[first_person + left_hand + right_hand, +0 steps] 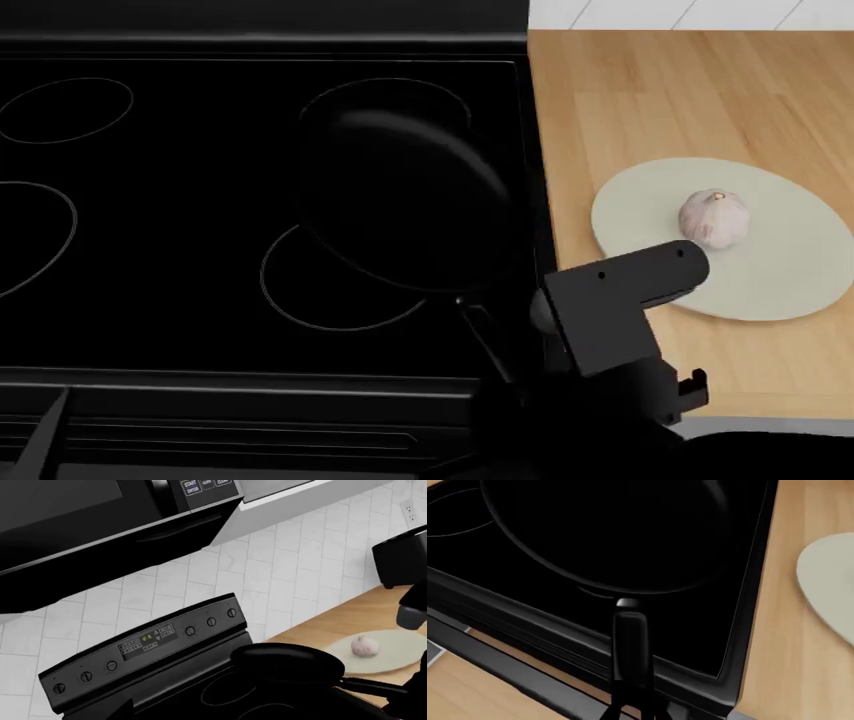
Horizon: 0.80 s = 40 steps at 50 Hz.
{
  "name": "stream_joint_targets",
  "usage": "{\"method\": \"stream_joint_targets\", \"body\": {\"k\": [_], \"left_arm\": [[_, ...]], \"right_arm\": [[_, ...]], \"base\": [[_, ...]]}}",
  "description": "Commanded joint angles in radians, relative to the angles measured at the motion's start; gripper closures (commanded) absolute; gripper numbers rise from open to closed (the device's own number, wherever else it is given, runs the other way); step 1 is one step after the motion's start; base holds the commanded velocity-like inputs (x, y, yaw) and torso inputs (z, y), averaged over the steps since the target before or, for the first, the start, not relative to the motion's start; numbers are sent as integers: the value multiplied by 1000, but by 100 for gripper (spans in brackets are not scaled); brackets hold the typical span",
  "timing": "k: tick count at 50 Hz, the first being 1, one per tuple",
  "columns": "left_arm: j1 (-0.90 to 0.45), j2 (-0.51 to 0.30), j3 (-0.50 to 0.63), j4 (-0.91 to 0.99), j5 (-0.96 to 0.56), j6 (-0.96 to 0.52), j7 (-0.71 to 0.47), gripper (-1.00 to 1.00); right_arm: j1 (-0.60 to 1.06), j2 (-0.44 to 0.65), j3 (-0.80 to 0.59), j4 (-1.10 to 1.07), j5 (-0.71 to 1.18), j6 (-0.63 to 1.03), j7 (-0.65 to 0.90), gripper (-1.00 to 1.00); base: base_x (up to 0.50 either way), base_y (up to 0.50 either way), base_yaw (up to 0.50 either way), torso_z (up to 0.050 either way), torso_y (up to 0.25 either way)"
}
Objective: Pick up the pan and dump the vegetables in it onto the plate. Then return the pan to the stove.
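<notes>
The head view shows the round black pan [400,200] over the glossy stove [160,260], and the pinkish garlic [714,218] on the flat cream plate [774,270] on the wooden bench [641,110]. The right wrist view shows the right tool [632,711] clamped on the straight handle's end. The left wrist view adds a knobbed control panel [147,642] and white tiles [293,565], while the left tool is out of sight.
</notes>
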State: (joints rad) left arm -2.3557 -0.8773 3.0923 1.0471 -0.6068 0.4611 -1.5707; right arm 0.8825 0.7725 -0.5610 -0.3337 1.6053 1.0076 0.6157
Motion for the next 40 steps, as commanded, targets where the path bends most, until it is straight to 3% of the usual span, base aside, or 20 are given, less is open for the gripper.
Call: {"method": "stream_joint_targets", "body": {"k": [1, 18, 40], "left_arm": [[0, -27, 45, 0, 56, 18, 0, -100], [21, -47, 49, 0, 79, 17, 0, -100], [62, -80, 49, 0, 120, 6, 0, -100]], "right_arm": [[169, -77, -72, 105, 5, 142, 75, 100], [268, -174, -173, 246, -37, 227, 91, 100], [323, -288, -288, 421, -237, 173, -94, 100]], "base": [[0, 0, 0, 0, 0], [0, 0, 0, 1, 2], [0, 0, 0, 0, 2]]}}
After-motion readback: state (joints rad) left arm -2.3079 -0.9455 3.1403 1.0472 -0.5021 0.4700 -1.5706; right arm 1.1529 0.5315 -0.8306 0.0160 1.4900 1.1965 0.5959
